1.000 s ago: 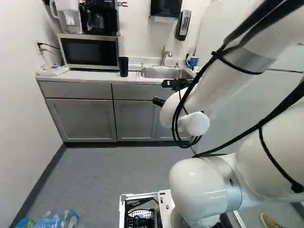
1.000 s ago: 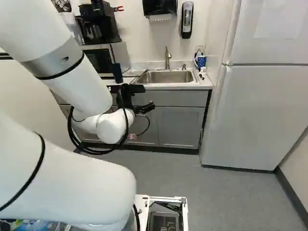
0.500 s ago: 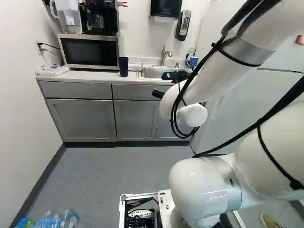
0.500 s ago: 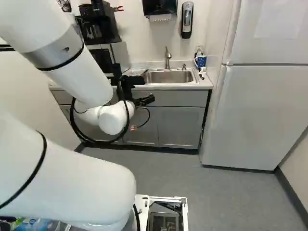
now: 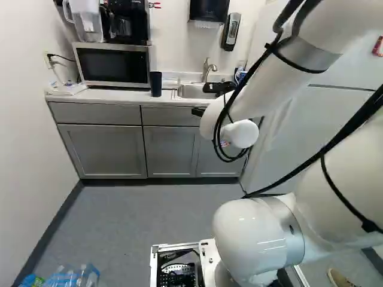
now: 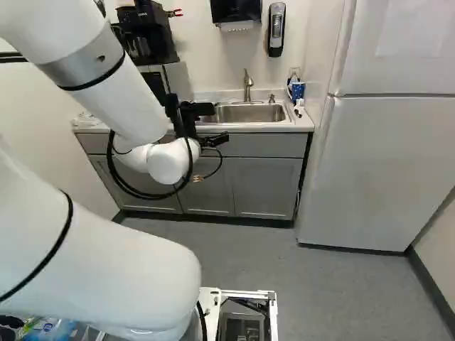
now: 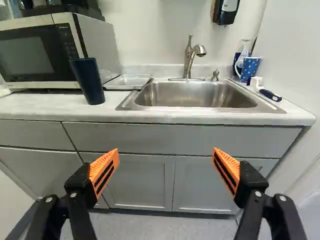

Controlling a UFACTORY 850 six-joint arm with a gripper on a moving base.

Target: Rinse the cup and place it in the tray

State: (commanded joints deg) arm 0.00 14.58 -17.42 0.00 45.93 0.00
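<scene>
At the foot of the left base view, an open white-framed case (image 5: 154, 272) sits beside the arm (image 5: 251, 239), and clear plastic bottles (image 5: 78, 280) lie in the lower left corner. The arm rises through the right half of that view. At its end, left of the middle in the right base view, is the black gripper (image 6: 215, 140), released: in the wrist view its fingers stand wide apart, the orange pads (image 7: 102, 166) facing one another. Ahead of it are the grey cabinets (image 5: 102, 150) under the pale bench (image 5: 122, 95).

The cup, a tall dark blue tumbler (image 5: 156, 84), stands on the bench in the upper middle of the left base view, apart from the gripper. It is just in front of the right end of the microwave (image 5: 114, 64). Between it and the steel sink (image 6: 245, 114) lies a shallow tray (image 7: 128, 81). The faucet (image 6: 248, 85) rises behind the sink, with a small soap pump (image 7: 215, 75) beside it. A spotted blue cup (image 7: 251, 67) stands at the sink's far right corner.

The white refrigerator (image 6: 387, 167) fills much of the right side of the right base view. A black coffee maker (image 5: 127, 21) is on the microwave; on the wall hangs a soap dispenser (image 6: 276, 30).
</scene>
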